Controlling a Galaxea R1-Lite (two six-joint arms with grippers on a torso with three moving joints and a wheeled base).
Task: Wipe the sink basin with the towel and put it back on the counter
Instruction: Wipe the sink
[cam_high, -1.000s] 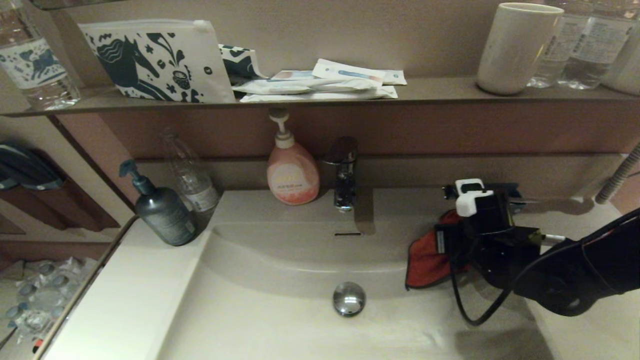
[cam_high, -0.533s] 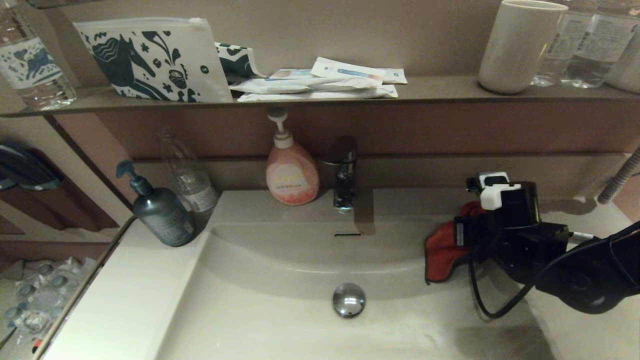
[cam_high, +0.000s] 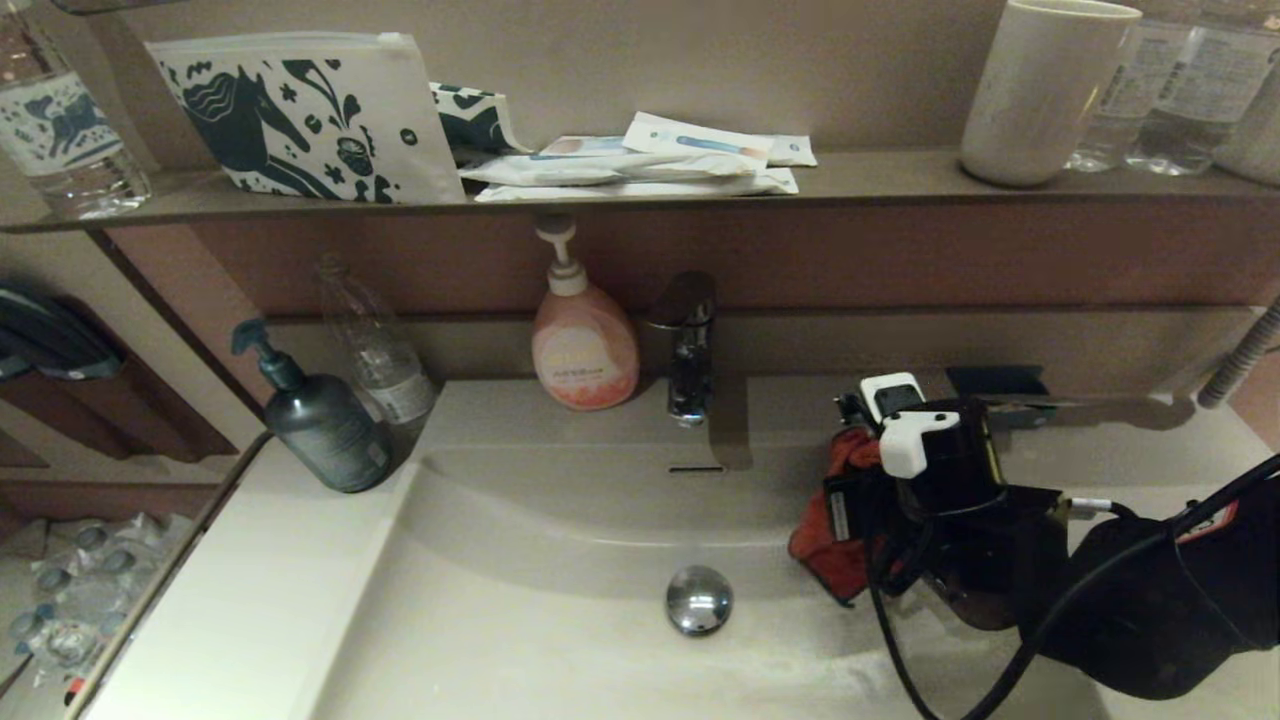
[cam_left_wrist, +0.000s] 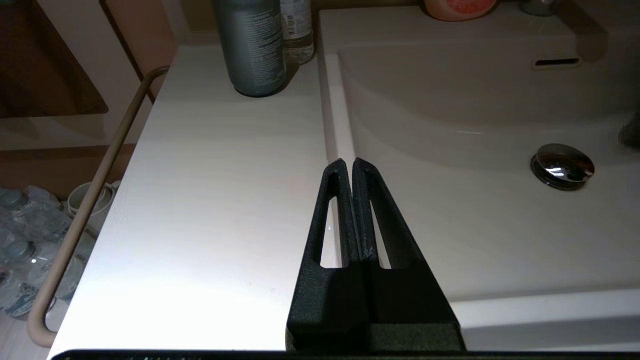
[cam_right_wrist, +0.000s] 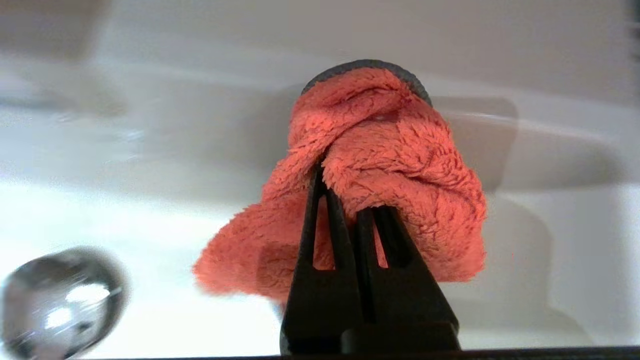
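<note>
The orange-red towel (cam_high: 822, 548) is bunched against the right part of the sink basin's (cam_high: 540, 640) curved back wall, right of the chrome drain plug (cam_high: 698, 598). My right gripper (cam_right_wrist: 345, 192) is shut on the towel (cam_right_wrist: 400, 165), its fingers sunk into the folds; in the head view the wrist hides them. The drain plug (cam_right_wrist: 60, 300) lies a short way to one side of the cloth. My left gripper (cam_left_wrist: 348, 162) is shut with nothing in it, parked above the basin's front left rim where it meets the counter (cam_left_wrist: 215, 200). It is out of the head view.
A faucet (cam_high: 685, 345) and pink soap bottle (cam_high: 585, 345) stand behind the basin, above the overflow slot (cam_high: 695, 467). A dark pump bottle (cam_high: 325, 420) and clear bottle (cam_high: 380, 350) occupy the back left counter. The brown shelf (cam_high: 880, 185) holds a horse pouch (cam_high: 300, 120) and cup (cam_high: 1035, 95).
My right gripper carried the towel to the right along the back wall, then swept it back left toward the drain, where the cloth is now more bunched.
</note>
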